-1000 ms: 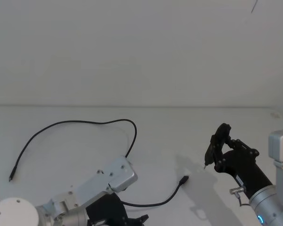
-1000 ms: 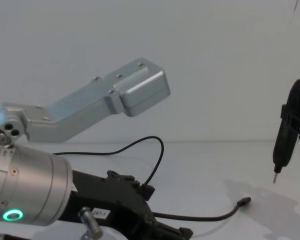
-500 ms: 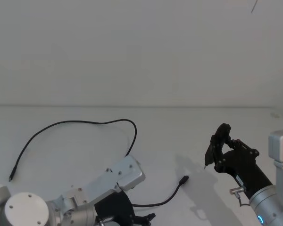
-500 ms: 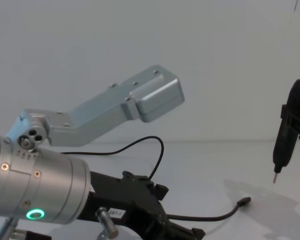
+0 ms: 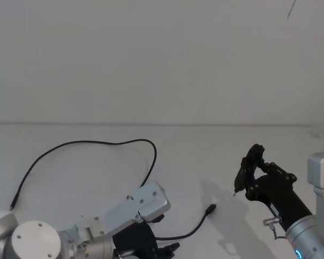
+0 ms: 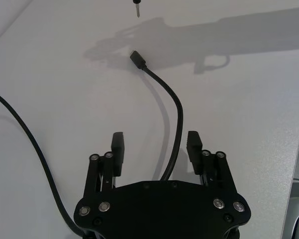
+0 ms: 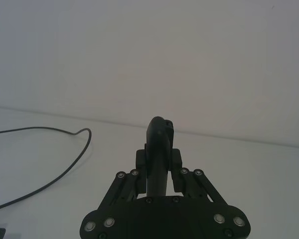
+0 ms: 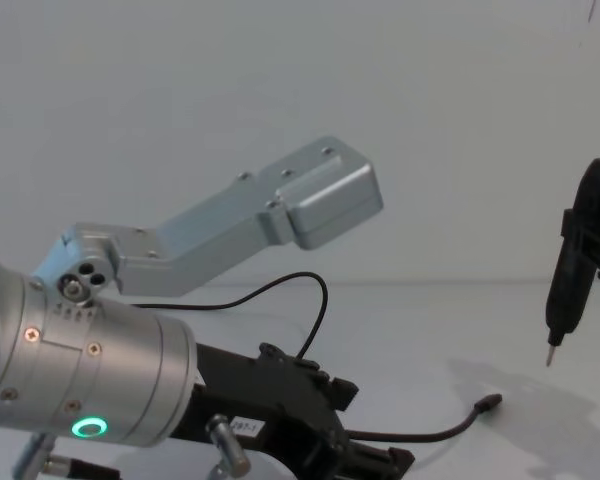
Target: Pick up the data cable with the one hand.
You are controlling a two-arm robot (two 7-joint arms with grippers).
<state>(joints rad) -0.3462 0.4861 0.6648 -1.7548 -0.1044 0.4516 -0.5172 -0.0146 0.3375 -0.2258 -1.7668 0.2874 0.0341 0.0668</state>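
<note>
Straddling data cable [image 6: 178,112], left gripper [image 6: 155,139] spread

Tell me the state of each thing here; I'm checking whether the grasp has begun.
Long thin black data cable: lying loose on the white table, ungripped.
Black plastic left gripper: fingers open, straddling the cable.
Black right gripper: shut on the tool.
Slim black metal-tipped tool: held upright, tip down.

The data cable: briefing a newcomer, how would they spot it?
On the white table, the data cable loops from the left, under the open left pincer. Unlike the right pincer's rigid metal-tipped tool, it is thin, limp, plug-ended.
</note>
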